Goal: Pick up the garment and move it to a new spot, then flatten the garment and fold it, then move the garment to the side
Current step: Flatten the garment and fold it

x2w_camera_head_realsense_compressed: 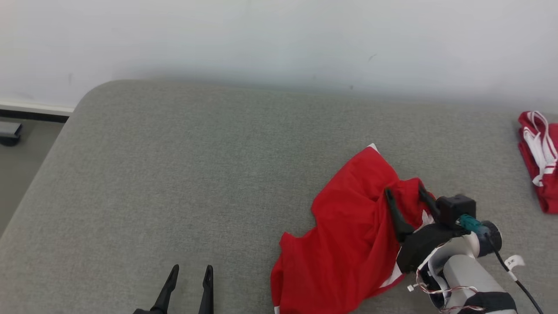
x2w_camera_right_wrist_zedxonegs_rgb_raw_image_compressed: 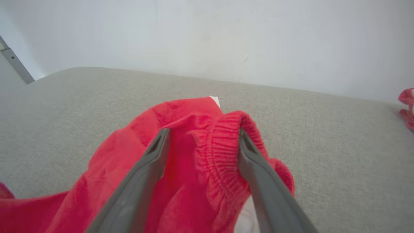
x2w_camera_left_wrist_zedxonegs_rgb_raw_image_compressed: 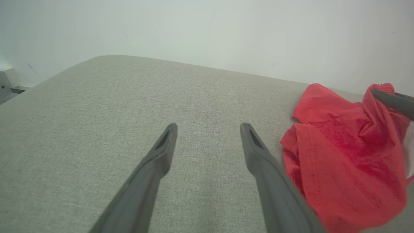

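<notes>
garment (x2w_camera_head_realsense_compressed: pixel 348 235): red, white trim, ribbed waistband
state: crumpled, unfolded
place: on grey cushion (x2w_camera_head_realsense_compressed: pixel 174 183), right of middle

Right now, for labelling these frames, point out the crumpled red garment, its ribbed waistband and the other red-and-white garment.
crumpled red garment (x2w_camera_head_realsense_compressed: pixel 348 226): head view, middle of the cloth.
ribbed waistband (x2w_camera_right_wrist_zedxonegs_rgb_raw_image_compressed: pixel 223 145): right wrist view, on the ribbing.
other red-and-white garment (x2w_camera_head_realsense_compressed: pixel 539 168): head view, its middle.

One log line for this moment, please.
right gripper: open around waistband | left gripper: open, off garment | garment: crumpled on cushion, not folded
</notes>
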